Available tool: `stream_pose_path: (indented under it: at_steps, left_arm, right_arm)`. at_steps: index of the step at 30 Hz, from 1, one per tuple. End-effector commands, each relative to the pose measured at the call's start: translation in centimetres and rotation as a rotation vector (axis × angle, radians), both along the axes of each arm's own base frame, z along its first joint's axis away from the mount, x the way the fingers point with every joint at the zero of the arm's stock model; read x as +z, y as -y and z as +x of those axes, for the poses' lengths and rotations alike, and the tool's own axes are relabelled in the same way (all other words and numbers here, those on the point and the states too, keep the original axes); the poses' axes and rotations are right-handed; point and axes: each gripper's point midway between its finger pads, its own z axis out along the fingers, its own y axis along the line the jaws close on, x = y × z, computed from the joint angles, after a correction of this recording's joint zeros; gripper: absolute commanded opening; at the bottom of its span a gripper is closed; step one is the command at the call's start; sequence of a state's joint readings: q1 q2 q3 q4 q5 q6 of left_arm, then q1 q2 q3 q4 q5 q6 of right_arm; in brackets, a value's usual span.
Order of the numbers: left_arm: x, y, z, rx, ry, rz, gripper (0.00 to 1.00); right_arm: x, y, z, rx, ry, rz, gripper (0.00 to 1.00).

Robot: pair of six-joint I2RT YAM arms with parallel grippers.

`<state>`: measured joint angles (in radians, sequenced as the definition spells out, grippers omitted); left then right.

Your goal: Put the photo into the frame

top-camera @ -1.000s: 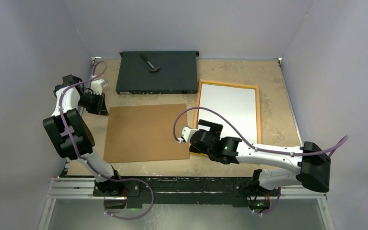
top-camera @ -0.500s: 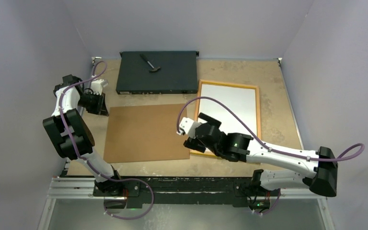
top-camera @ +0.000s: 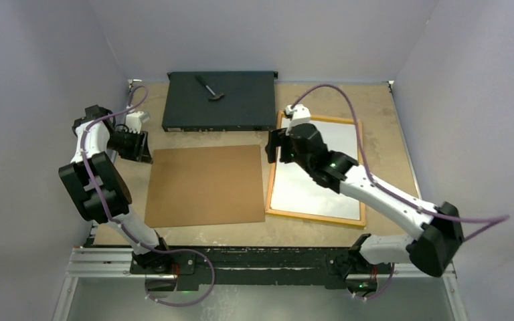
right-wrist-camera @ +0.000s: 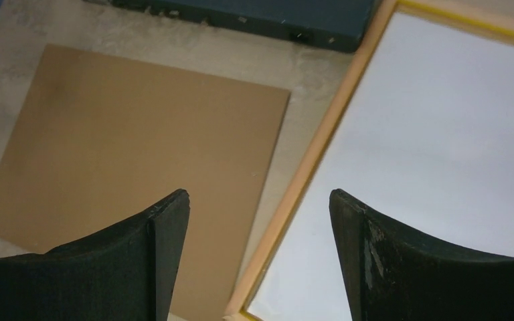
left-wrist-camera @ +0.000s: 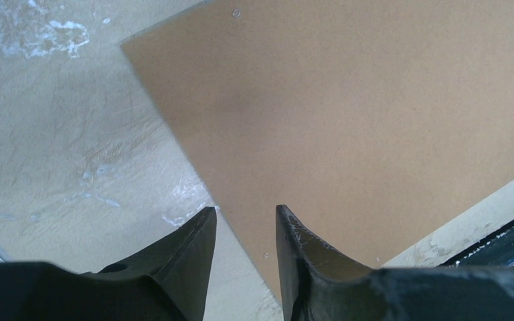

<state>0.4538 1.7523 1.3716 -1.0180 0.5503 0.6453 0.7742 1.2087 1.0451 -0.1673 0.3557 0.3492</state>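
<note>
Photo (top-camera: pixel 294 197) seems to lie white back up inside the frame (right-wrist-camera: pixel 308 167), near the right edge of the surface (top-camera: pixel 383 134). I judge it light, floppy and easily creased, so I'd pinch a corner. Right tool (right-wrist-camera: pixel 260 197) hovers wide and empty over the frame's left border. Left tool (left-wrist-camera: pixel 244 212) is narrowly parted and empty above the backing board (top-camera: pixel 204 184).

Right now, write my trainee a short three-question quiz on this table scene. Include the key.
1. True or false: the hammer lies on the black box.
2. The right claw hovers over which edge of the frame? A near, B left, C right.
3. Name the flat thing lying between the left claw and the frame.
Key: 1 true; 2 B; 3 the brown board.
</note>
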Motion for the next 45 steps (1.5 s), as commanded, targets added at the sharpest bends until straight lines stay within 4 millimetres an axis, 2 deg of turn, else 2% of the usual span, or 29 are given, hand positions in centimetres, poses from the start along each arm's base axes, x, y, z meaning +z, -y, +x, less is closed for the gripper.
stream_pose_path:
  at_steps: [1,4,8,12,16,20,26,32,35,37,42,45]
  left_arm:
    - [0.7,-1.7,-0.1,-0.005,0.022,0.006,0.38]
    - [-0.1,-3.2,-1.3,0.004,-0.018,-0.004,0.39]
    - [-1.6,-5.8,-3.1,0.017,-0.054,0.044,0.35]
    - [-4.1,-7.3,-4.8,0.020,-0.091,0.137,0.29]
    - [-6.1,-7.9,-5.7,0.039,-0.102,0.204,0.27]
    - [-7.9,-7.6,-6.4,0.050,-0.126,0.200,0.26]
    - [-9.5,-6.0,-6.3,0.037,-0.136,0.192,0.26]
    - [-10.5,-4.2,-5.8,0.013,-0.140,0.204,0.25]
    - [-10.7,-3.9,-5.5,0.006,-0.136,0.219,0.25]
    - [-10.8,-3.7,-5.3,0.004,-0.133,0.220,0.25]
    - [-11.0,-3.0,-4.8,-0.008,-0.129,0.223,0.22]
    - [-11.0,-2.5,-4.5,-0.013,-0.128,0.223,0.16]
  right_arm:
    - [-3.2,-6.6,-0.7,0.102,-0.175,0.182,0.78]
    - [-5.3,-8.9,-0.4,0.123,-0.229,0.198,0.86]
    - [-8.5,-10.0,0.5,0.077,-0.278,0.205,0.98]
    - [-11.2,-10.8,1.3,0.050,-0.309,0.184,0.99]
    - [-13.5,-12.2,2.0,0.054,-0.349,0.173,0.99]
    - [-15.7,-12.6,2.5,0.027,-0.379,0.138,0.99]
    - [-17.8,-10.8,2.4,-0.074,-0.410,0.097,0.99]
    - [-19.6,-9.0,0.8,-0.119,-0.459,0.073,0.99]
    - [-20.4,-7.9,-0.6,-0.119,-0.484,0.075,0.99]
    - [-20.5,-7.2,-0.8,-0.127,-0.466,0.077,0.99]
    - [-20.8,-8.1,-1.0,-0.093,-0.482,0.105,0.99]
    - [-20.3,-9.5,-0.8,-0.058,-0.490,0.153,0.99]
